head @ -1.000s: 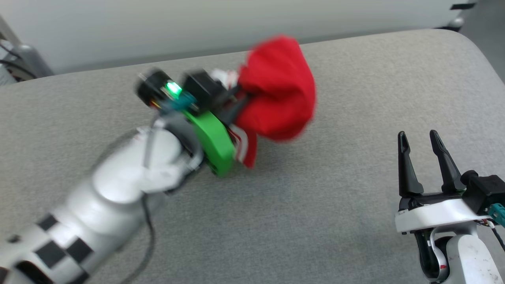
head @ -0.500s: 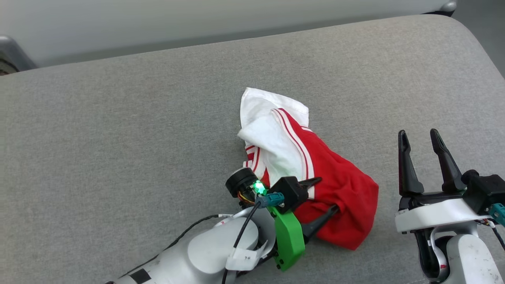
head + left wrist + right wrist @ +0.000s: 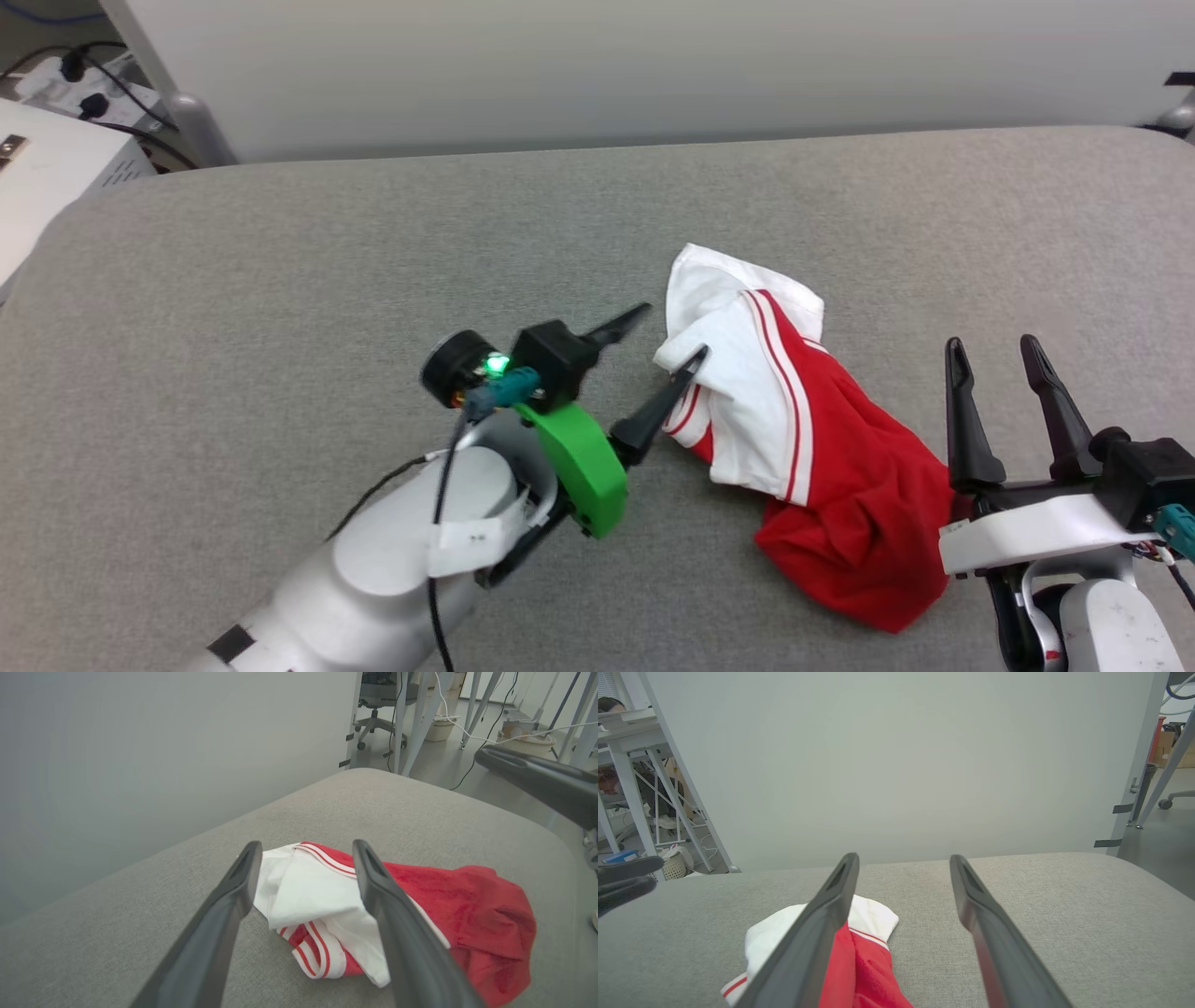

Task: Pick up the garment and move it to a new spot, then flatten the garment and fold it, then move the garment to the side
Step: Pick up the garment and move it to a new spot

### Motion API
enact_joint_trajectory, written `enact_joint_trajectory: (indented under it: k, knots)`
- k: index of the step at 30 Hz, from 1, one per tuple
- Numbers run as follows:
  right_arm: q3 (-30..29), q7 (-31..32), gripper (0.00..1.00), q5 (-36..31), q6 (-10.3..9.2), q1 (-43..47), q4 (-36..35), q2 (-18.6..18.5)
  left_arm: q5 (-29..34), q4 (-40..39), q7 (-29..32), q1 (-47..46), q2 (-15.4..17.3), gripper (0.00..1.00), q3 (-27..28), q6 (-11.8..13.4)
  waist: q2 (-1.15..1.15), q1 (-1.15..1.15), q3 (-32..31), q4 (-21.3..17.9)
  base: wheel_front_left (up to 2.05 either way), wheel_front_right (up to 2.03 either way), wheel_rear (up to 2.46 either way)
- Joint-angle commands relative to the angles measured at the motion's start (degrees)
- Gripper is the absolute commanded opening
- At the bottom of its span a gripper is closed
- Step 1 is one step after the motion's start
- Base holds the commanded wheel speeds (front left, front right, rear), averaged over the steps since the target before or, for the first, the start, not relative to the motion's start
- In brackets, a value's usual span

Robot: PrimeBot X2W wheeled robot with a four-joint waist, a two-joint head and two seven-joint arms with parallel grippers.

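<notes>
The garment (image 3: 822,467) lies crumpled on the grey padded surface (image 3: 280,280), a red body with a white sleeve and red-and-white striped trim on top. My left gripper (image 3: 672,331) stands open just left of the garment, one fingertip close to the white sleeve's edge, nothing between its fingers. In the left wrist view the garment (image 3: 467,896) lies beyond the spread fingers of the left gripper (image 3: 306,845). My right gripper (image 3: 990,343) is open at the garment's right edge, holding nothing. In the right wrist view the right gripper (image 3: 903,856) points past the garment (image 3: 864,961).
A pale wall panel (image 3: 607,65) runs along the surface's far edge. A white box with cables (image 3: 56,177) sits beyond the far left corner. Desk legs, an office chair (image 3: 378,700) and baskets stand on the floor beyond the surface's rounded end.
The left gripper opened and let go of the garment, which now lies on the surface. The gripper drew back to the garment's left. The head camera shifted; the right gripper stayed open.
</notes>
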Motion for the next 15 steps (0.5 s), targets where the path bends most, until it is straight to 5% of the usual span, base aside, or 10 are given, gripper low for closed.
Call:
enact_joint_trajectory:
  k: [1,8,15]
  knots:
    - [-0.24,-0.12,1.0,-0.46,-0.05,0.66,0.03,-0.16,0.49,-0.99,-0.31,1.83,1.43,1.0,2.32,0.93,0.62,0.0,-2.53,3.55,0.0,0.0,0.0]
    - [-0.8,-0.12,1.0,-1.01,-0.05,1.62,-0.48,-0.16,3.63,-7.85,-0.32,11.7,5.42,1.0,19.0,5.82,0.62,0.0,-3.55,6.32,0.0,0.0,0.0]
    - [-1.08,-0.12,1.0,-1.51,-0.05,2.66,-1.19,-0.16,11.97,-16.95,-0.32,26.85,1.89,1.0,37.54,5.95,0.62,0.0,-3.84,7.24,0.0,0.0,0.0]
